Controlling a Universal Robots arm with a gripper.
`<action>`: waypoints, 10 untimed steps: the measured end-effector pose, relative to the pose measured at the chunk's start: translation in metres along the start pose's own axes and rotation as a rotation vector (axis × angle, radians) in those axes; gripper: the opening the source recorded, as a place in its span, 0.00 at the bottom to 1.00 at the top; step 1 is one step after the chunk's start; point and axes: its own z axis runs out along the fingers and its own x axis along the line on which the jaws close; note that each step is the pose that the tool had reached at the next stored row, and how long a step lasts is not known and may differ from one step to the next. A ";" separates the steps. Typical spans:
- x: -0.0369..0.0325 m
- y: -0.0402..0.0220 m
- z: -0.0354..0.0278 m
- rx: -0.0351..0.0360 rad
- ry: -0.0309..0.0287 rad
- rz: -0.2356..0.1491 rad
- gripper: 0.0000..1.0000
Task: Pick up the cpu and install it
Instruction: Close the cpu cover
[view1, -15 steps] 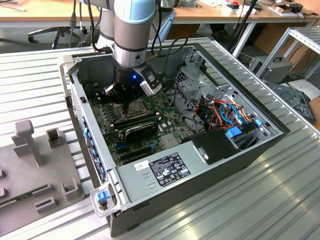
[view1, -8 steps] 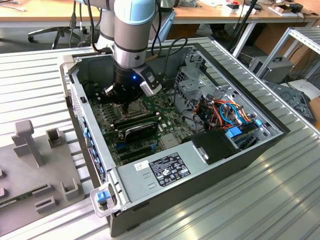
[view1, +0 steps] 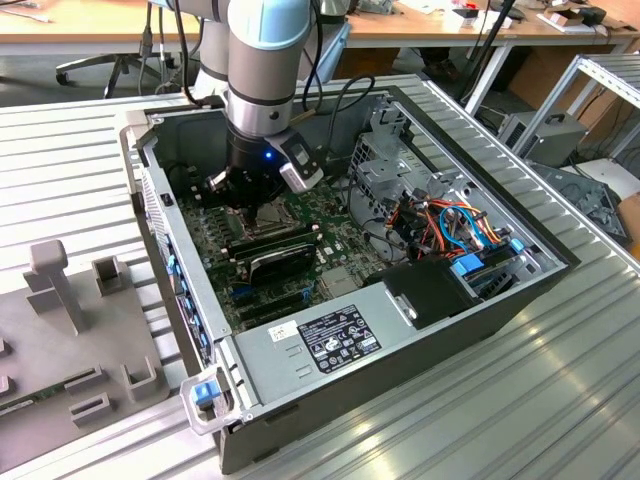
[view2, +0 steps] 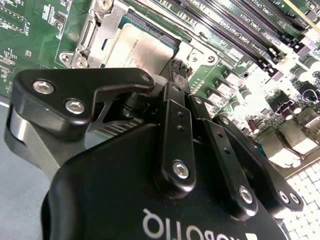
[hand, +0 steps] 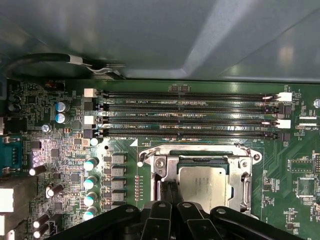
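In the exterior view, the arm (view1: 265, 60) reached down into an open computer case (view1: 480, 300) that lay on its side on a ribbed metal tabletop (view1: 560, 400). The tool (view1: 245, 205) stood low over the green motherboard (view1: 215, 260), towards the exterior view's left of the case. A labelled power supply (view1: 330, 340) sat at the near end, and a bundle of coloured cables (view1: 460, 225) lay towards the exterior view's right. A grey moulded fixture (view1: 70, 330) rested on the tabletop outside the case, on the exterior view's left. In the second wrist view, the black links of the tool (view2: 175, 67) ran together to a narrow tip, its fingers drawn close against each other. The tip met the edge of the cpu (view2: 142, 47), which lay flat inside the silver socket frame (view2: 95, 30). It could not be told whether the tip pressed on the chip or merely touched it. Long black memory slots (view2: 240, 20) ran beside the socket. In the first wrist view, the tool (hand: 170, 192) showed its fingers side by side at one edge of the cpu (hand: 202, 187), whose dull grey face sat level within the socket frame (hand: 242, 170). Four memory slots (hand: 185, 115) lay parallel just beyond the socket, and a row of small capacitors (hand: 90, 182) stood on the motherboard (hand: 295, 195) nearby.
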 end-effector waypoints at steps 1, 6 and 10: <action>0.0000 0.0000 0.0005 0.0002 0.0002 0.000 0.11; 0.0000 0.0000 0.0006 0.0004 -0.0001 0.000 0.11; -0.0002 0.0002 -0.0038 0.0008 -0.0011 0.000 0.11</action>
